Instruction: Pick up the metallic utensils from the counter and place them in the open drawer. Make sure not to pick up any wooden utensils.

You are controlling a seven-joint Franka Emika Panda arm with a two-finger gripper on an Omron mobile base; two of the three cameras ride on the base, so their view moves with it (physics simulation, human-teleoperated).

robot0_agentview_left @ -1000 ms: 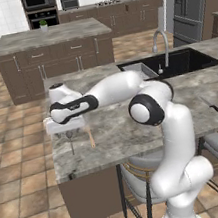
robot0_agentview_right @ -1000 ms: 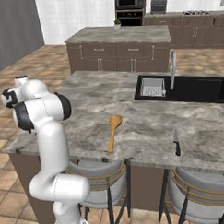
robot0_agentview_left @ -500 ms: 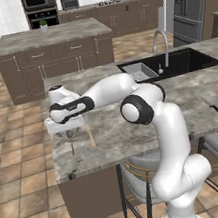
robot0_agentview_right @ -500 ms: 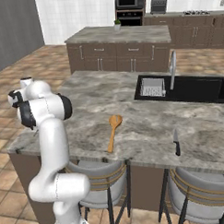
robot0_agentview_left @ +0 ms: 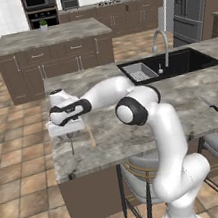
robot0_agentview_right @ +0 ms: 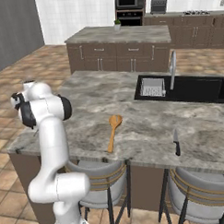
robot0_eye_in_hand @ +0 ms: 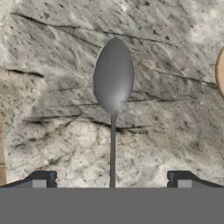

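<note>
The claw (robot0_eye_in_hand: 112, 181) is wide open over the grey metal spoon (robot0_eye_in_hand: 113, 83) lying on the surface (robot0_eye_in_hand: 175, 131), holding nothing

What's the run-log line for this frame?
gripper: open, nothing held | target: metal spoon lying on counter, handle between fingertips | wooden spoon: untouched | phase: pre-grasp

No text, label, brand or number can be read on anything here

black sink (robot0_agentview_left: 174, 63), curved faucet (robot0_agentview_left: 160, 46), 2 stools (robot0_agentview_right: 200, 197), wall oven (robot0_agentview_left: 38, 6)
</note>
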